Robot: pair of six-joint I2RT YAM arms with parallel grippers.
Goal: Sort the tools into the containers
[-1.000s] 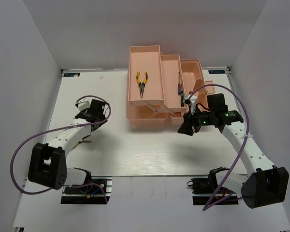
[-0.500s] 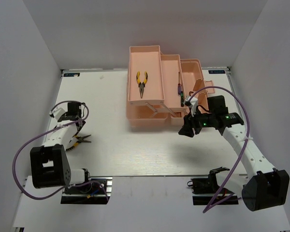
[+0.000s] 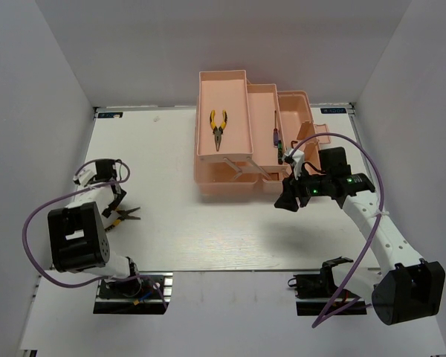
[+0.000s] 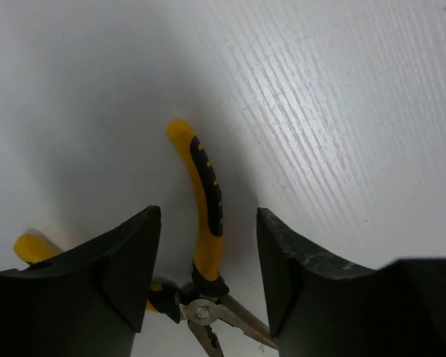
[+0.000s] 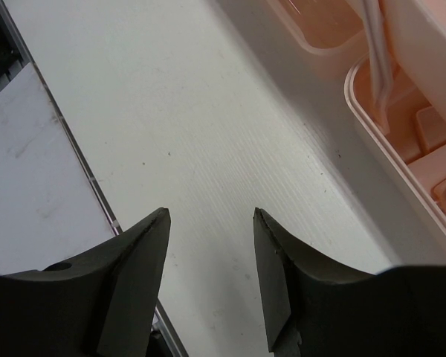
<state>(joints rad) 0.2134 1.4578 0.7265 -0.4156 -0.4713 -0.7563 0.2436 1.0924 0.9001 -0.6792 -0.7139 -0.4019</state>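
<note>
Pliers (image 4: 206, 186) flat on surface (image 4: 357, 111) near left edge, one handle between fingers of left end effector (image 4: 206, 223), open, gripping nothing; right end effector (image 5: 209, 216) open, empty.

Top external: high, behind arm bases, tilted down toward 12 o'clock. Whole table (image 3: 208, 238) in view, toolbox (image 3: 223, 182) at 12 to 1 o'clock.
Left wrist: very near tabletop, looking down past left gripper (image 4: 206, 223). Shares yellow-handled pliers (image 4: 207, 186) with top view, there at 9 o'clock.
Right wrist: near, looking down past right gripper (image 5: 211, 216). Shares toolbox front edge, at 2 o'clock.
</note>
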